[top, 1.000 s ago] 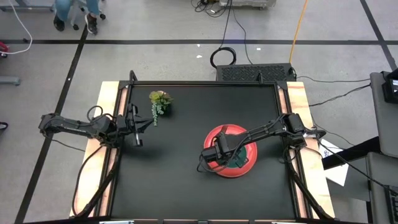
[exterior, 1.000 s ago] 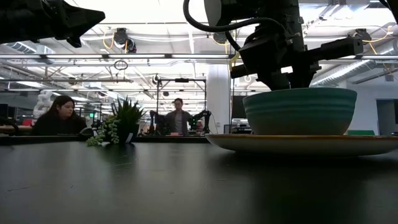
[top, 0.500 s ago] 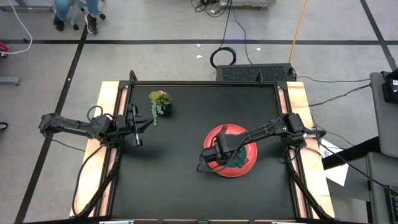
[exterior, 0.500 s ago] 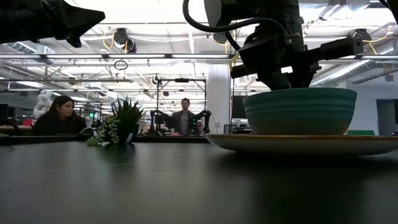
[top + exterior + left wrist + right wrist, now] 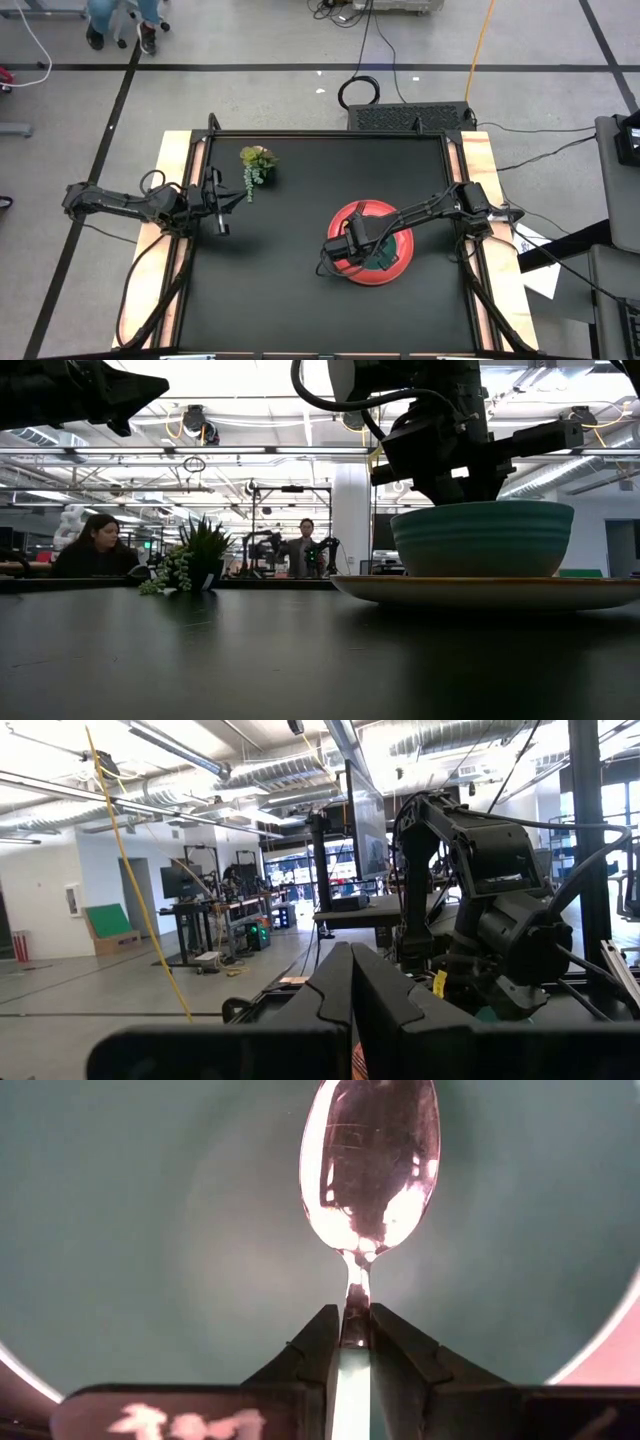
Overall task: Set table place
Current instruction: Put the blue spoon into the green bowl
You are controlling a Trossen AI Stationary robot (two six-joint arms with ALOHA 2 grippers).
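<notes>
Your left pincer (image 5: 221,229) sat pressed together at the desk's (image 5: 280,300) left edge, holding nothing. Over on the right, your right pincer (image 5: 348,1342) was pinching the spoon (image 5: 368,1165), hanging it inside the teal bowl (image 5: 482,538) on the red plate (image 5: 490,592).

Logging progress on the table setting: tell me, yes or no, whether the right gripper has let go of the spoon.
No. The right gripper is shut on the spoon, over the bowl.

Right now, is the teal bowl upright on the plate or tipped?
Upright. In the low view the teal bowl sits level on the red plate, its rim horizontal, with the right gripper holding the spoon over it.
</notes>
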